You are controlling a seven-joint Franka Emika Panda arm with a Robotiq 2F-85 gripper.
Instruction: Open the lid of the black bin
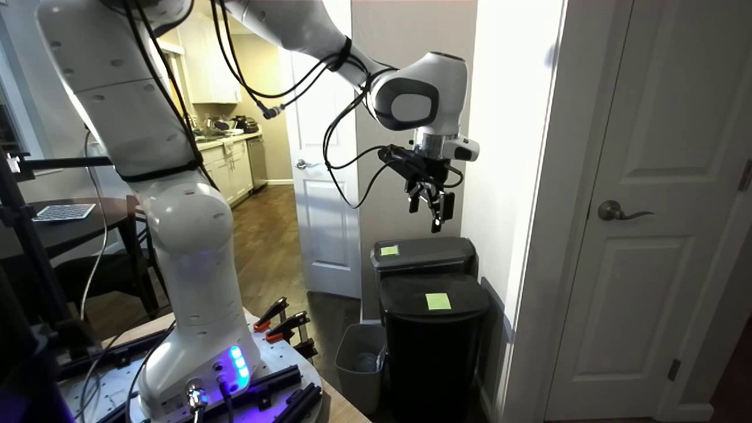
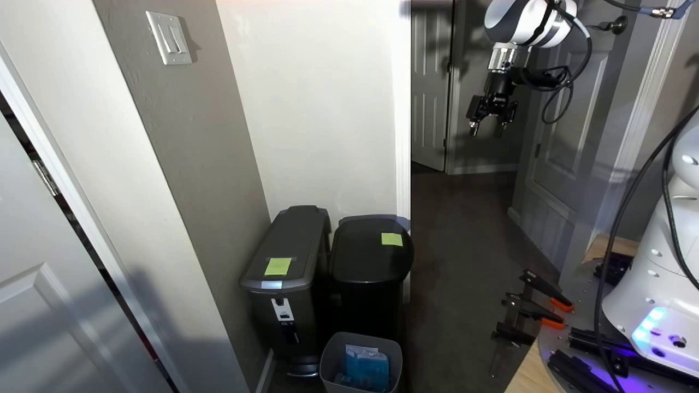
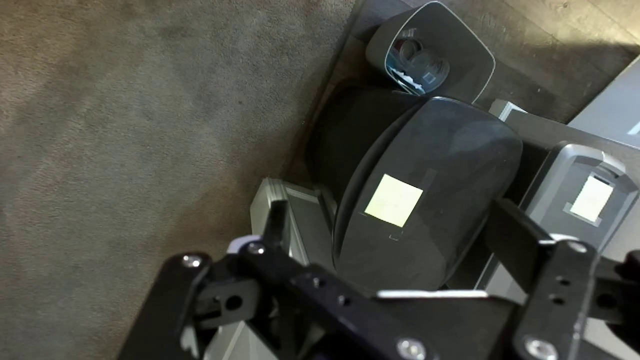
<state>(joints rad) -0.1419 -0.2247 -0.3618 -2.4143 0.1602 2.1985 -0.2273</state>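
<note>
Black and shiny, the one black bin (image 1: 432, 361) stands tall, with one flat lid (image 1: 432, 285) lying down on its top. One yellow-green square (image 1: 438, 301) is stuck to that lid.

Count the bins and you get three. The second is a tall dark gray bin (image 2: 289, 333) just beside the black one, close to the wall (image 2: 218, 180). It has one gray lid (image 2: 295, 234), also down, with one green note (image 2: 278, 266) and one pale label (image 2: 271, 284) at its edge. The third is one small gray bin (image 1: 359, 388) with an open top, just beside the black one; you cannot tell if they touch. You can see one blue thing (image 2: 367, 368) inside it, and some clear plastic (image 3: 430, 72).

Your one gripper (image 2: 487, 128) hangs in the air, higher than both lids and well apart from them. Its two fingers (image 3: 276, 225) are spread wide. In the wrist view you see the black lid between them.

Your one white arm (image 1: 191, 264) stands on one table (image 1: 343, 405), where at least two clamps (image 1: 294, 322) show orange parts. In an exterior view, one white plate (image 2: 169, 41) holds two light switches.
</note>
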